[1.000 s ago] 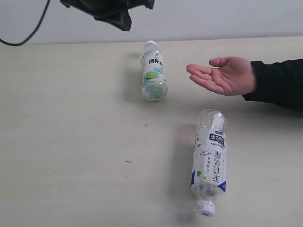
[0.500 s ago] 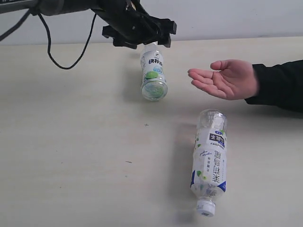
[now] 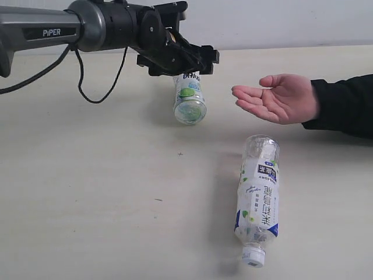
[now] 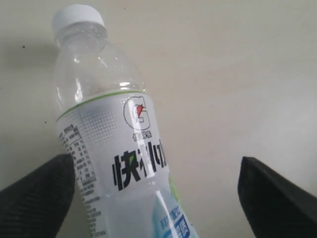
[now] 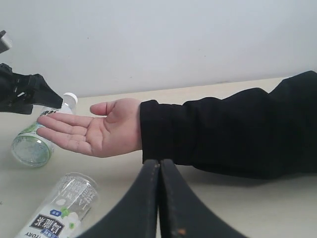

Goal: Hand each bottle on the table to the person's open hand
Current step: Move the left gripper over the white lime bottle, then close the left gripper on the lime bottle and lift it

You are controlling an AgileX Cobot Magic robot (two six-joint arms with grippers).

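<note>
While my left end effector (image 3: 179,61) hangs wide open in the upper middle of the exterior frame, its two dark fingers (image 4: 37,196) straddle the upper part of the green-labelled bottle (image 3: 189,96) and grip nothing. One finger sits just beside the label and the other stands well apart. That bottle lies on the table (image 3: 87,186) with its white cap (image 4: 78,17) pointing toward the far edge and its round base facing the camera. To its right in the frame, the person's open hand (image 3: 277,96) is held palm up, with a black sleeve (image 3: 344,105) behind it. A blue-labelled bottle (image 3: 258,201) lies at lower right, cap toward the bottom edge. My right end effector (image 5: 159,198) is closed tight with nothing between its fingers.
</note>
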